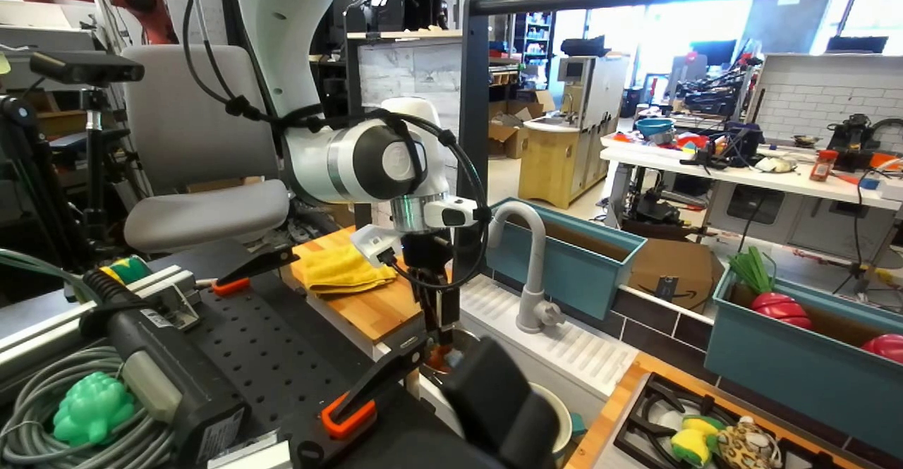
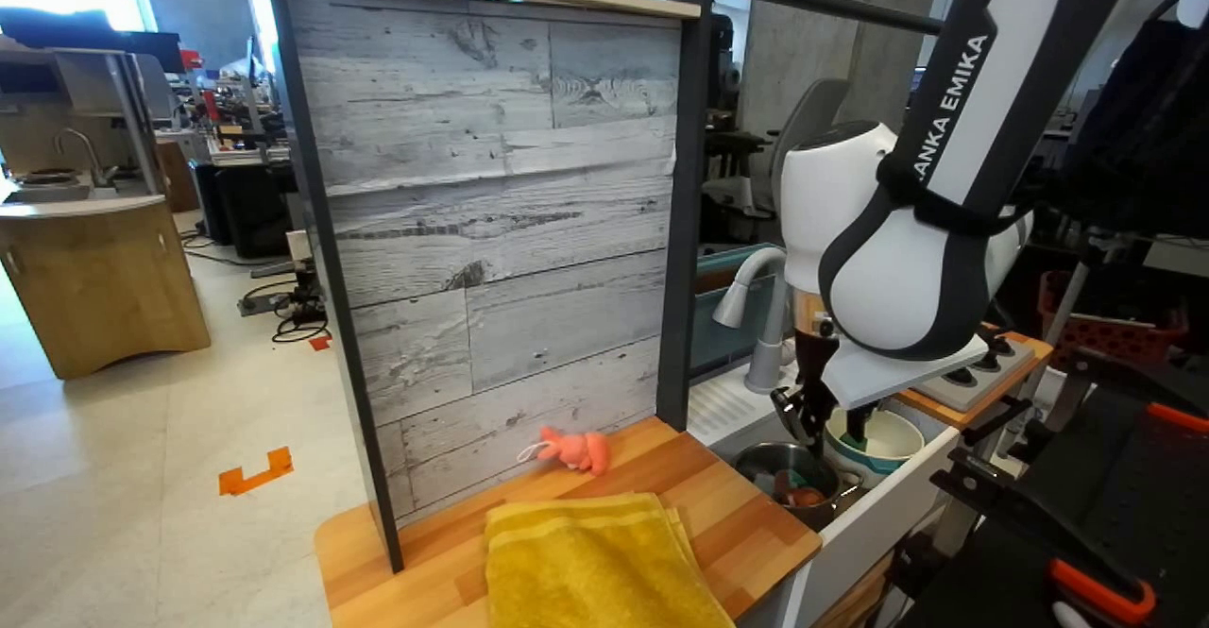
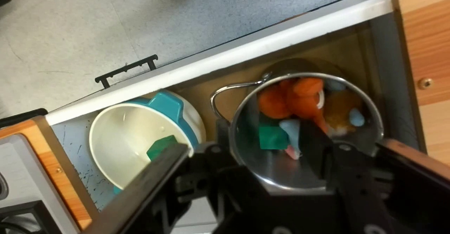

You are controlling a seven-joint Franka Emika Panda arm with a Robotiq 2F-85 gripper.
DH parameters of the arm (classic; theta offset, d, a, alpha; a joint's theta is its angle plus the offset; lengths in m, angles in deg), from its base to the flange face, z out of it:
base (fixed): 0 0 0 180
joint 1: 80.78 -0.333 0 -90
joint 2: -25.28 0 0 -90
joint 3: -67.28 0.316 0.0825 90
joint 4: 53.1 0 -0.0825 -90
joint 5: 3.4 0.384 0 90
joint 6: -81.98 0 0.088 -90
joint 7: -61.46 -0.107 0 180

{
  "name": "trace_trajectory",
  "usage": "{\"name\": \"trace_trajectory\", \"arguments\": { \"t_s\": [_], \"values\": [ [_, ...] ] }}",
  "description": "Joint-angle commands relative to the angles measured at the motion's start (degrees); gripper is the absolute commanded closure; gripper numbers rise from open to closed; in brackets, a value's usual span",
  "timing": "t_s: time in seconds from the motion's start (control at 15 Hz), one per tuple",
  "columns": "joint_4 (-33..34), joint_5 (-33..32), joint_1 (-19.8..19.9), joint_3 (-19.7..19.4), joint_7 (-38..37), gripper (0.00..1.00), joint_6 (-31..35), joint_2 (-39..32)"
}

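My gripper (image 3: pixel 266 132) points down with its two fingers apart in the wrist view; I see nothing held between them. Below it is a metal pot (image 3: pixel 379 121) with a wire handle. One finger is over the pot's opening, the other near its rim beside the handle; I cannot tell if either touches. The pot holds a green block (image 3: pixel 273 137), an orange toy (image 3: pixel 302 98), a light blue and pink piece (image 3: pixel 292 132) and a brown item (image 3: pixel 339 109). A cream bowl (image 3: pixel 116 135) with a teal handle and a green block (image 3: pixel 160 146) stands beside it. The gripper also shows in both exterior views (image 1: pixel 439 331) (image 2: pixel 836 428).
The pot and bowl sit in a sink recess with a white front edge (image 3: pixel 246 52). A grey faucet (image 1: pixel 534 271) rises behind. A yellow towel (image 2: pixel 600 562) and a pink toy (image 2: pixel 574 449) lie on the wooden counter. A stove (image 1: pixel 656 412) with plush toys is opposite.
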Motion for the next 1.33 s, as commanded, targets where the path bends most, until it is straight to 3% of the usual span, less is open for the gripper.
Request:
{"name": "trace_trajectory", "arguments": {
  "t_s": [0.0, 0.13, 0.4, 0.6, 0.67, 0.87, 1.0, 1.2, 1.27],
  "values": [
    [-3.55, -2.31, 0.58, 2.19, 3.30, 0.15, 0.74, 4.41],
    [-6.51, -3.59, 0.89, 4.34, 6.86, 0.01, 1.94, 8.77],
    [-8.70, -9.79, -1.39, 5.75, 12.17, 0.00, -7.37, 18.32],
    [-7.72, -12.12, 2.15, 13.02, 16.92, 0.00, -15.05, 25.63],
    [-5.97, -13.19, 1.74, 10.96, 11.79, 0.00, -11.10, 20.17],
    [-6.55, -13.26, 3.29, 14.71, 13.84, 0.00, -14.87, 25.17],
    [-4.73, -11.83, 4.20, 15.73, 13.69, 0.00, -16.00, 22.64],
    [0.05, -11.73, 4.52, 16.69, 10.08, 0.00, -5.31, 15.72],
    [2.68, -11.25, 4.23, 16.67, 9.22, 0.00, -4.71, 13.25]
  ]
}}
